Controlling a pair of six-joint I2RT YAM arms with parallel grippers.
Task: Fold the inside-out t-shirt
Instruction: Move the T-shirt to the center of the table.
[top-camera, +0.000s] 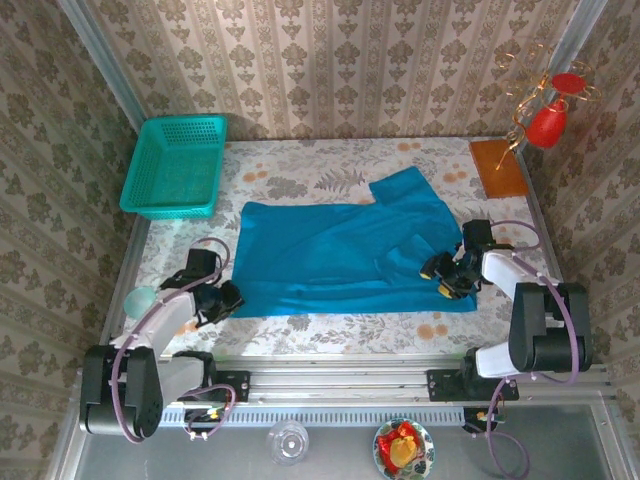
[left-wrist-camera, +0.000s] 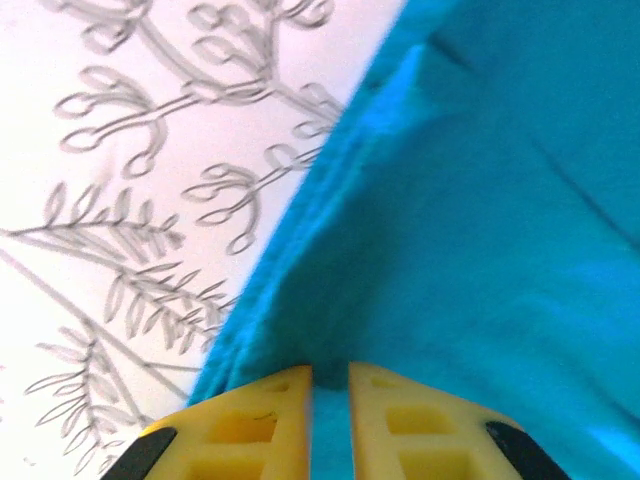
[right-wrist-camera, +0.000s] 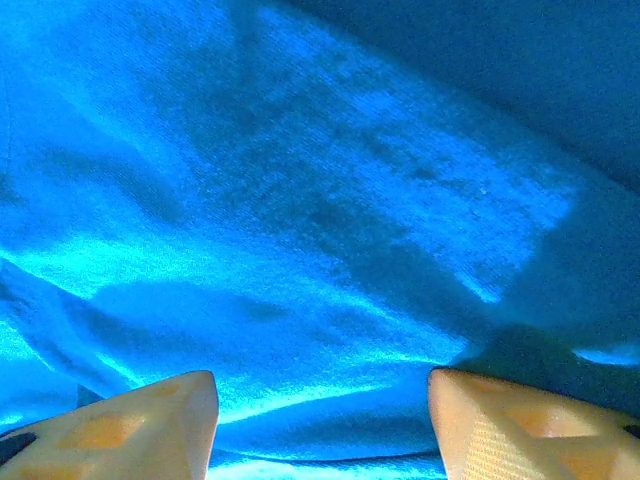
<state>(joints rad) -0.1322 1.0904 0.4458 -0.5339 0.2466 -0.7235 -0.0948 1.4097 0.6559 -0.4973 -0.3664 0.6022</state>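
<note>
The teal-blue inside-out t-shirt lies spread flat across the middle of the floral table, one sleeve pointing to the back right. My left gripper sits at the shirt's near-left corner. In the left wrist view its yellow jaws stand almost together over the cloth near the shirt's edge. My right gripper rests low on the shirt's right side. In the right wrist view it stands open, jaws wide apart, with wrinkled cloth lying under and between them.
A turquoise-green mesh basket stands at the back left corner. A brown board and a red ornament on a wire stand are at the back right. A glass and a plate of fruit sit below the rail.
</note>
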